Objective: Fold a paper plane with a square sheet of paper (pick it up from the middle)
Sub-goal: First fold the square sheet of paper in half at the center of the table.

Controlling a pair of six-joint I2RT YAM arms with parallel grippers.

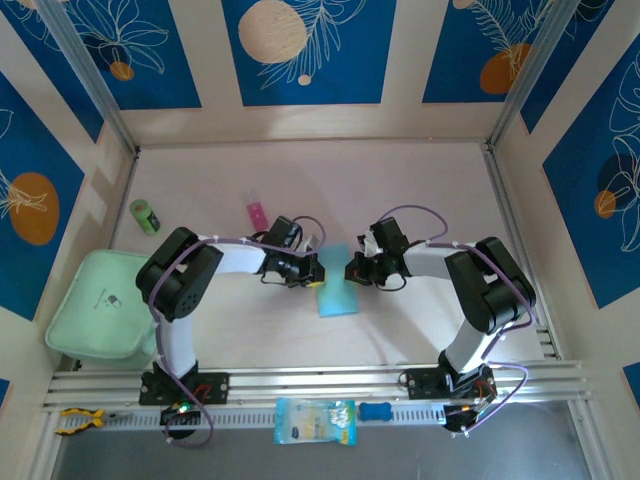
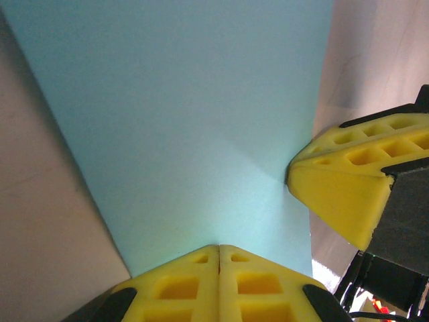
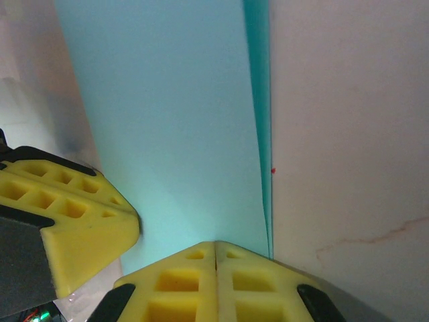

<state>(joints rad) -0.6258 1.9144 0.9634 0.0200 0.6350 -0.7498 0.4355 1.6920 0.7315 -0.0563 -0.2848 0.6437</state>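
- Top external: the sheet of paper lies on the worktop midway between the two arms. It shows as a rectangle rather than a square, so I judge it already folded in half. The left tool and right tool meet near its middle, one at each long edge. A pink block sits apart to the far left, and a printed packet lies on the near ledge.
- Left wrist: the left tool has its yellow pads brought fully together, no gap between them, with the tips set on the near edge of the sheet of paper. Whether a layer is nipped between the pads I cannot tell. A finger of the right tool touches the opposite edge.
- Right wrist: the right tool is likewise closed tight. Its tips are on the sheet of paper just beside its doubled edge, where a darker strip shows two layers not lying quite flat together. A finger of the left tool rests at the other side.
- Step in hand, as I judge it: pressing down the centre fold, early in the task, with no nose flaps made. The next move calls for running the closed tips along the crease to flatten the lifted layer. One tool should pin the paper so it cannot slide.
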